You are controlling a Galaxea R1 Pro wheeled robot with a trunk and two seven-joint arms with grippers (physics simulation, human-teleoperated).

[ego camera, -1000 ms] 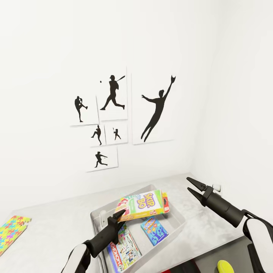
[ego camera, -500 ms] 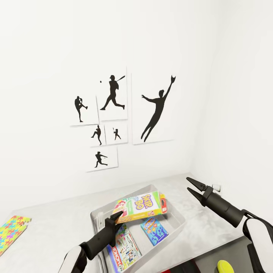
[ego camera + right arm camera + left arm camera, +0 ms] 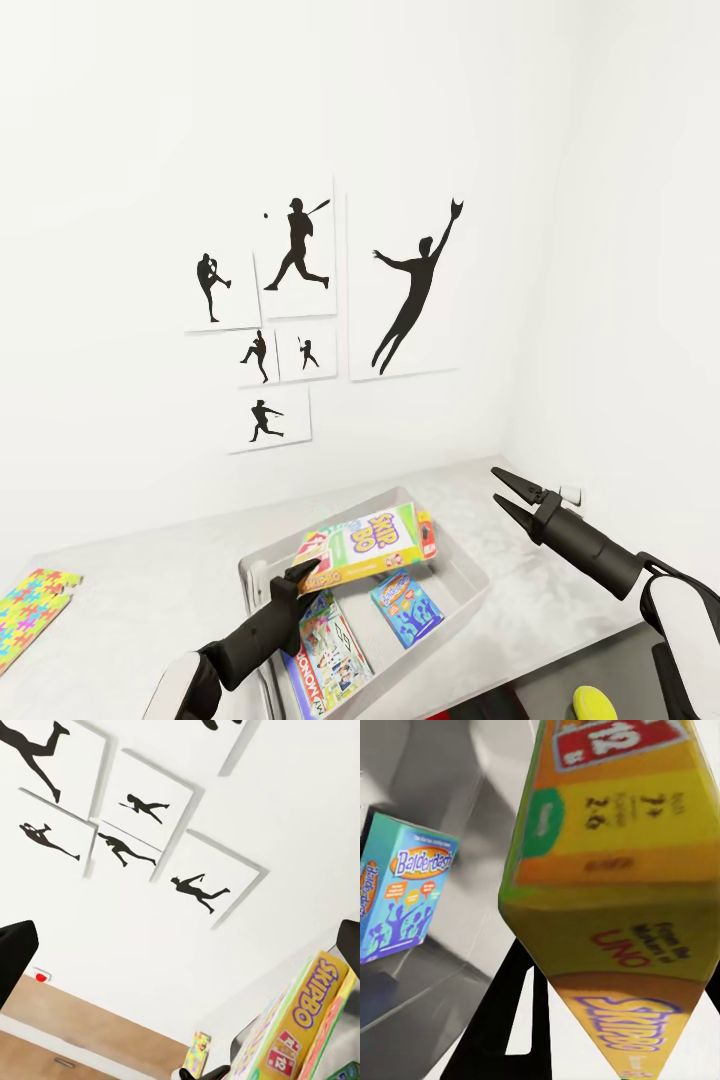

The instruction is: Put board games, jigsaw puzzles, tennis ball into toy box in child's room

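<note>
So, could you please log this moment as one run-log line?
left gripper: shut on Skip-Bo box | box over toy box | right gripper: open | jigsaw puzzle: on table

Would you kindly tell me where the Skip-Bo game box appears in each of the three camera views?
Head view: the Skip-Bo box is low and centre, tilted over the toy box, held at its near corner by the left tool.
Left wrist view: it fills the right half, very close.
Right wrist view: it is at the bottom right, edge-on.
Shared landmark: the silhouette pictures on the wall show in the head and right wrist views.
</note>
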